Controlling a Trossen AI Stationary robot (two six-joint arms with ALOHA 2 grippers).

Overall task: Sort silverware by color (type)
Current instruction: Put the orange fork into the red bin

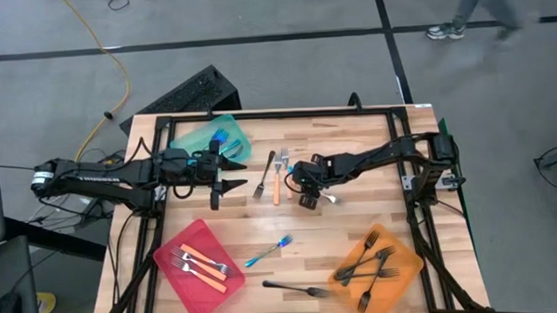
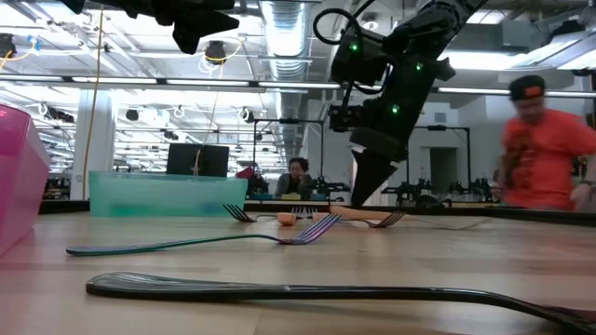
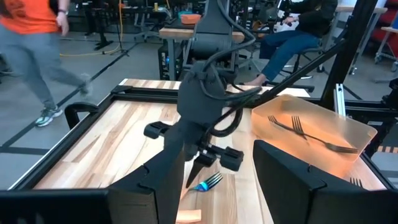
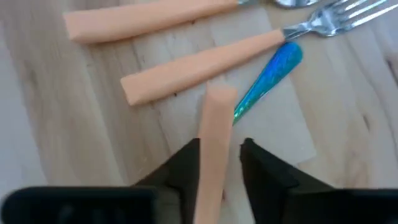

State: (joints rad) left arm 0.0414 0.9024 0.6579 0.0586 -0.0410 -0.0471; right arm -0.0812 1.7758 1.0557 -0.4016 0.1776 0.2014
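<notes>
With an orange-handled fork between its open dark fingers, the right gripper hangs near the middle of the wooden table — two more orange-handled forks and a blue-handled one lie on the boards just beside it. The left gripper waits next to the teal tray, jaws partly open and empty. Elsewhere on the table, the red tray holds orange-handled forks and the orange tray holds black forks.
</notes>
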